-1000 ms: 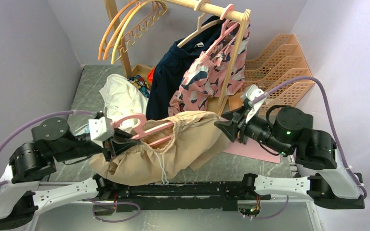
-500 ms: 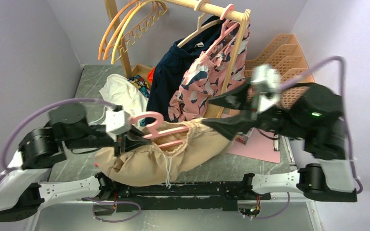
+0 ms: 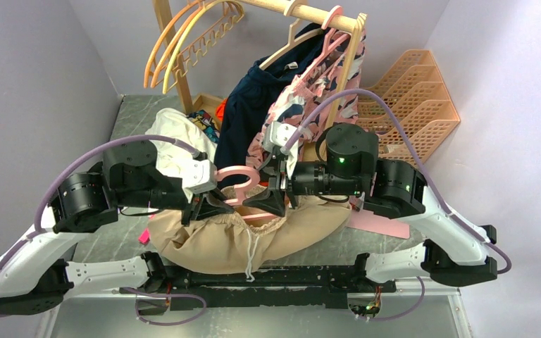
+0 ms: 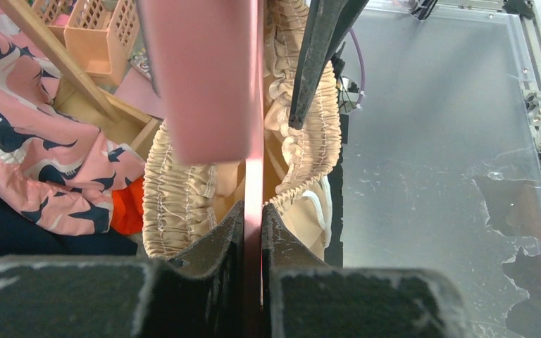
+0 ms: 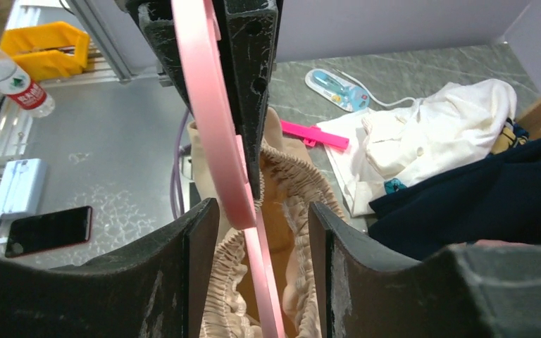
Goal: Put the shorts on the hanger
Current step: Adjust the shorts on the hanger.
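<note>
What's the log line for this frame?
left gripper: shut on hanger | right gripper: open, astride hanger | shorts: waistband around hanger bar

No text, brand or number can be read anywhere. The red label on the clear plastic bottle (image 5: 15, 81), just below the yellow plastic box (image 5: 42, 41), carries print too small to make out. The small white tag (image 3: 292, 65) on the navy blue garment (image 3: 250, 120) is blurred.
</note>
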Robot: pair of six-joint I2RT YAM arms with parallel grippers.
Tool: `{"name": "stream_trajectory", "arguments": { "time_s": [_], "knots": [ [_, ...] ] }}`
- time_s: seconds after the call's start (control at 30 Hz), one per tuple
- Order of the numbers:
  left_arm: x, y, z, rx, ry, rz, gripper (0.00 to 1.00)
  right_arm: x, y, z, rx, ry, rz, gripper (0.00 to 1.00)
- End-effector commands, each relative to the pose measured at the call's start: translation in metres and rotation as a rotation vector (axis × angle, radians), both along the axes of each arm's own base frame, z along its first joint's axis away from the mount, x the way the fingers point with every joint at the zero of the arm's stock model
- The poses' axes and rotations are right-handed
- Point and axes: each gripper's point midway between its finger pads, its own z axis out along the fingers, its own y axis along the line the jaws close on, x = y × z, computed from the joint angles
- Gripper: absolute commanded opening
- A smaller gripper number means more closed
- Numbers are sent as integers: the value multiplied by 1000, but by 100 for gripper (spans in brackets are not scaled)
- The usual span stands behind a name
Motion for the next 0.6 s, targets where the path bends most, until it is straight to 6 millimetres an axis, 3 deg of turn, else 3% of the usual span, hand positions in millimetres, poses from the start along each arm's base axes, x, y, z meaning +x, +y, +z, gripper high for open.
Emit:
{"name": "stream_trajectory", "arguments": {
  "time_s": [0.0, 0.13, 0.27, 0.3, 0.4, 0.43, 0.5, 0.57],
  "knots": [
    [-3, -5, 26, -79, -51, -41, 7, -9, 4, 9, 68, 3, 45, 50],
    [-3, -7, 23, -75, -48, -46, 7, -14, 11, 6, 88, 27, 79, 45],
    [-2, -8, 23, -78, -49, -44, 7, -17, 19, -1, 74, 44, 108, 46],
    [-2, -8, 23, -77, -49, -43, 7, -17, 20, -2, 72, 46, 112, 39],
    [3, -6, 25, -81, -54, -11, 8, -13, 20, 0, 89, 34, 94, 3],
    [6, -4, 27, -81, -57, 12, 18, -11, 17, 4, 105, 21, 72, 0],
    [7, 3, 36, -89, -63, 42, 49, -4, 7, 17, 137, -13, 20, 0],
    [2, 17, 56, -120, -70, 66, 68, 0, -8, 39, 174, -54, -22, 0]
  ]
}}
